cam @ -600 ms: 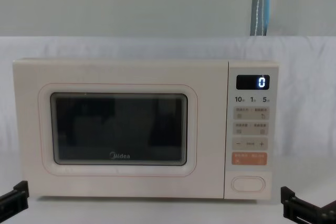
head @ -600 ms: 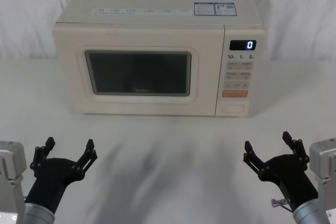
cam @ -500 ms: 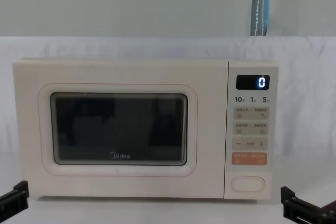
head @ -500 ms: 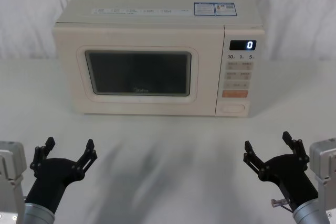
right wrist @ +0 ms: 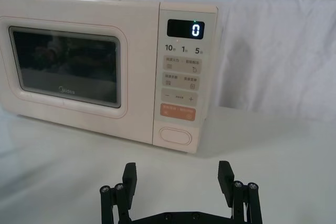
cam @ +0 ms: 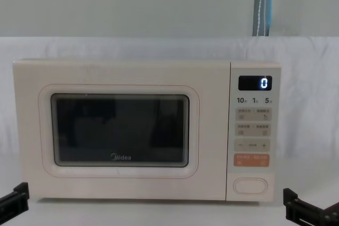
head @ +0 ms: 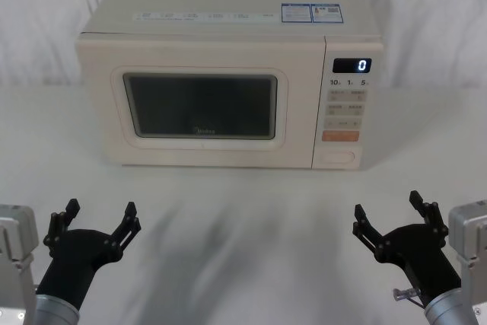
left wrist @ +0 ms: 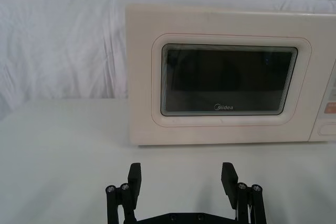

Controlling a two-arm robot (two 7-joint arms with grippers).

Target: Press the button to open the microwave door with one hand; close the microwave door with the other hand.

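A cream microwave stands at the back of the white table with its door (head: 202, 108) shut flush; the dark window carries a small Midea logo (cam: 121, 157). The wide pill-shaped button (head: 338, 157) sits at the bottom of the control panel, below the orange key (cam: 251, 160); it also appears in the right wrist view (right wrist: 176, 135) and the chest view (cam: 250, 185). My left gripper (head: 97, 218) hovers open near the table's front left, well short of the door (left wrist: 231, 82). My right gripper (head: 393, 211) is open at the front right, in front of the panel, touching nothing.
The display (head: 352, 65) reads 0. White cloth covers the table (head: 243, 211) and the wall behind. A bluish-grey vertical pole (cam: 263, 3) rises behind the microwave on the right. Open table lies between the grippers and the microwave.
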